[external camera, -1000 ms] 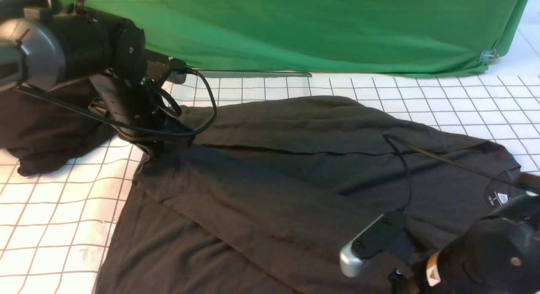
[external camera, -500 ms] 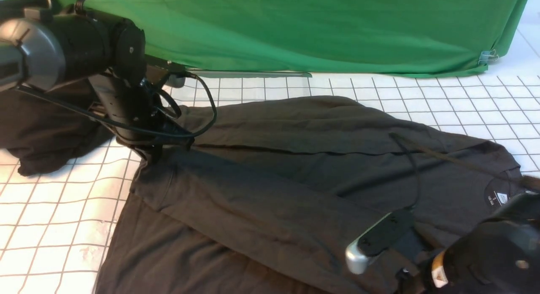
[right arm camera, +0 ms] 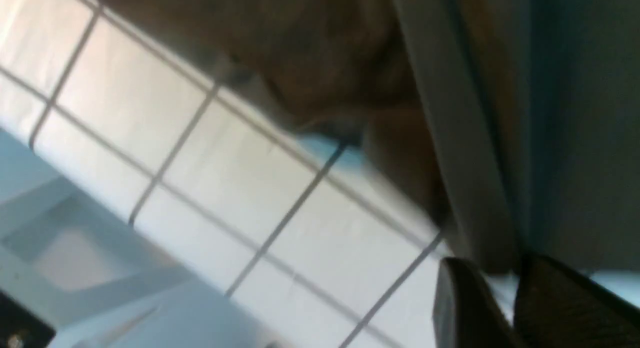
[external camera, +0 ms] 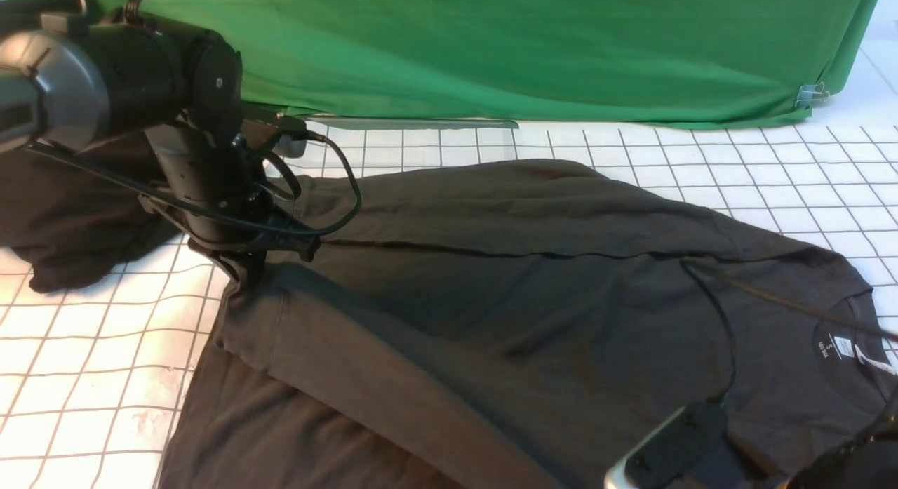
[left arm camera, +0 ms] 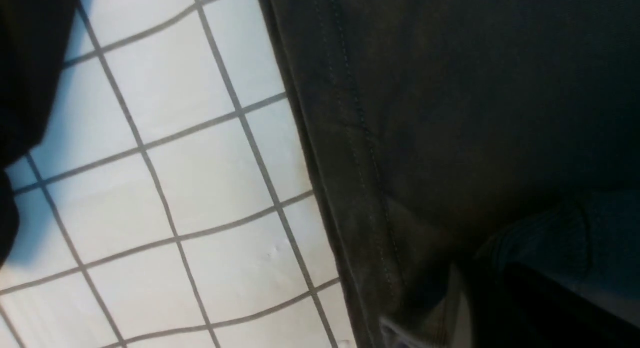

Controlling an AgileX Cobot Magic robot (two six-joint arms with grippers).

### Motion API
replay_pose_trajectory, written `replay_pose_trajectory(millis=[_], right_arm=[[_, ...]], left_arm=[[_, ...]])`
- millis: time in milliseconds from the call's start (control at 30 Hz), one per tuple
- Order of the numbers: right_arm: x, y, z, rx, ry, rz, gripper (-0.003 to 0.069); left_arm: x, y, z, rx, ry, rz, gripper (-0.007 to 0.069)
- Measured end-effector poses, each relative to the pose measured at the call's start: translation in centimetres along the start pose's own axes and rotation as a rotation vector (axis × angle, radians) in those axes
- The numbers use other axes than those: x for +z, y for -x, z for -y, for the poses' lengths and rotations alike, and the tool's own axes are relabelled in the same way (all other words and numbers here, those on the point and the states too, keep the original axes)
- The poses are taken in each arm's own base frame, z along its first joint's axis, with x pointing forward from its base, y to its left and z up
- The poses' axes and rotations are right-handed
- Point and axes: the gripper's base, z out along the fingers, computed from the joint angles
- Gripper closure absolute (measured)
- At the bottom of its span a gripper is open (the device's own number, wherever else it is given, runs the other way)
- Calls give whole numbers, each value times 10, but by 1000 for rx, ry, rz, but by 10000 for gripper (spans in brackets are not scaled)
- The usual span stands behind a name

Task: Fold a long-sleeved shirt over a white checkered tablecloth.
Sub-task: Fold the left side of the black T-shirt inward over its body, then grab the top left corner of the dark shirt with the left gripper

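The long-sleeved shirt (external camera: 491, 299), dark charcoal-brown, lies spread on the white checkered tablecloth (external camera: 91, 363). Its collar with a small white label (external camera: 842, 349) is at the right. My left gripper (external camera: 244, 278) points down at the shirt's far-left edge and is shut on the cloth; the left wrist view shows the stitched hem (left arm camera: 360, 153) running into the dark jaws. My right gripper (right arm camera: 492, 268) is below the front view's edge. In the right wrist view a fold of the shirt (right arm camera: 450, 138) hangs into its nearly closed fingertips, lifted off the tablecloth (right arm camera: 200, 188).
A blacker plain garment (external camera: 77, 215) lies bunched at the far left behind my left arm. Green cloth (external camera: 526, 47) hangs along the back, with a metal clip (external camera: 812, 92) at its right corner. My right arm's cable (external camera: 722, 335) crosses the shirt.
My right arm drew back toward the near right, and the collar side of the shirt slid with it. My left gripper shifted slightly nearer, still on the shirt's edge.
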Motion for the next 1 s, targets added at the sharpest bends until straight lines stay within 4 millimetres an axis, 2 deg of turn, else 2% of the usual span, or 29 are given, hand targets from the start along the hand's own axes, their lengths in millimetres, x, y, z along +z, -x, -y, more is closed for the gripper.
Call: replay_pose_trajectory(millis=[67,200,300,333,467,500,600,700,900,967,1000], right_arm=[[1,-2,0,6,-2,-17,433],[0,-3,-1,20,-1,-17,284],[-1,-1,-1,20,0,-14,209],[-2,-1,-1,19,1,-14,206],[-13,4,-4,13,14,38,196],[-13,4,-4,12,15,41,196],[-28,3,-5,0,27,105,196],[-39,1,-6,-8,38,162,196],[-54,-1,-7,4,60,257,196],[-58,-2,-7,7,67,282,196],[-60,-3,-7,8,70,293,196]], left_arm=[[0,0,0,0,0,0,608],[0,0,0,0,1,3,603],[0,1,0,2,3,13,564],[0,1,0,2,3,14,560],[0,2,-2,16,23,20,419],[0,2,-2,16,23,20,419],[0,0,-9,38,99,3,257],[-1,0,-15,4,150,3,184],[-1,10,-22,-77,142,126,184],[-1,17,-25,-96,119,211,205],[-2,26,-28,-110,102,314,225]])
